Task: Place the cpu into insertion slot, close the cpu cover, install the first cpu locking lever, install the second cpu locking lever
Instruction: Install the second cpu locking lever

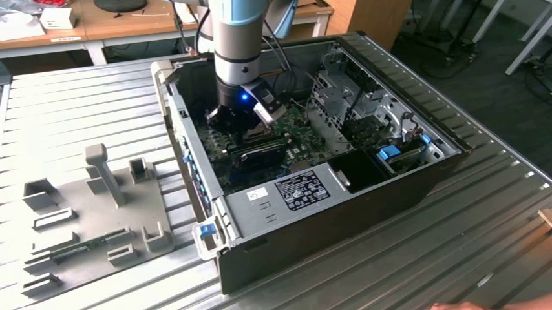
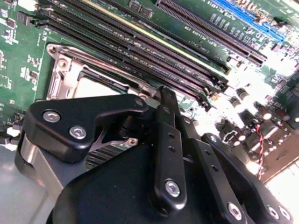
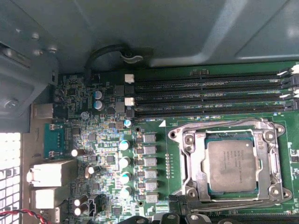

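First wrist view: the cpu (image 3: 232, 164) lies flat in the insertion slot (image 3: 229, 163) on the green board (image 3: 107, 154). The cpu cover (image 3: 196, 161) looks shut down over it, w/ the chip's grey top showing thru the big cut-out. Long black memory slots (image 3: 210, 95) run just beside the socket. In the exterior view the arm reaches down into the open pc case (image 1: 431, 174), and the gripper (image 1: 244, 126) sits low over the board. In the second wrist view the gripper's black links block most of the socket. The jaws are shut; they prob. hold nothing.
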Tool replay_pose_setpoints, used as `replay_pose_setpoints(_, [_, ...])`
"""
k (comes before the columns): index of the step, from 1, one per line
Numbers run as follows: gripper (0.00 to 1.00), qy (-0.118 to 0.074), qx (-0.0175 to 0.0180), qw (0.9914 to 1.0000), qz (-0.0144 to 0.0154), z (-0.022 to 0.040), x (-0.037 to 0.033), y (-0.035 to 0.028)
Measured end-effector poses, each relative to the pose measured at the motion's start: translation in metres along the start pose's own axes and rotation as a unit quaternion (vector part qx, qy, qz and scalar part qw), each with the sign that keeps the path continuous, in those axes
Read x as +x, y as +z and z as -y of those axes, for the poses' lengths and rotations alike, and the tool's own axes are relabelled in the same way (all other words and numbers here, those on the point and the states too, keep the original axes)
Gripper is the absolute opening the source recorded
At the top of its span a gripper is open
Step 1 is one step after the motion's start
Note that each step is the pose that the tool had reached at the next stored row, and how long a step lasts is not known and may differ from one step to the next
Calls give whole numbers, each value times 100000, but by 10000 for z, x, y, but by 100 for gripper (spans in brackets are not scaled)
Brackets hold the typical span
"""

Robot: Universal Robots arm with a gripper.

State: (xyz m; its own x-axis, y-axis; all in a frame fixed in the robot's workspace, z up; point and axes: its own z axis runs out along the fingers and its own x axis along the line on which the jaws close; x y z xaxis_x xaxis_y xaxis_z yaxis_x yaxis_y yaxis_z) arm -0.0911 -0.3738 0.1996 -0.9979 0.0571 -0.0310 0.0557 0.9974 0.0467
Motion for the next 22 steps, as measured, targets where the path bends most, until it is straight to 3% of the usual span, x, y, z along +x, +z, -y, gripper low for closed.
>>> replay_pose_setpoints(22, [10, 0, -3, 100000, 0, -7, -5, -145])
